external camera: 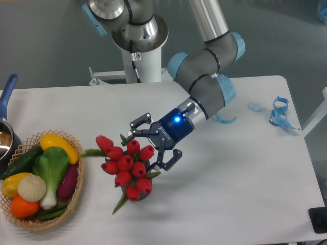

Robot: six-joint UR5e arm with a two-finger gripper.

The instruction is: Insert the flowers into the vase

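The flowers (125,162), a bunch of red tulip buds with green leaves, stand in the vase (145,194). Of that dark grey vase only a bit of the lower wall shows under the blooms. The bunch leans left, with one leaf trailing down and another reaching toward the basket. My gripper (146,148) is open just right of the buds. One finger (139,123) is spread above the bunch and the other (168,160) to its right. Nothing is held between them.
A woven basket (77,198) of toy vegetables sits at the left front. A pot with a blue handle (6,94) is at the far left edge. Blue ribbon (279,113) lies at the right rear. The robot base (139,46) stands behind the table.
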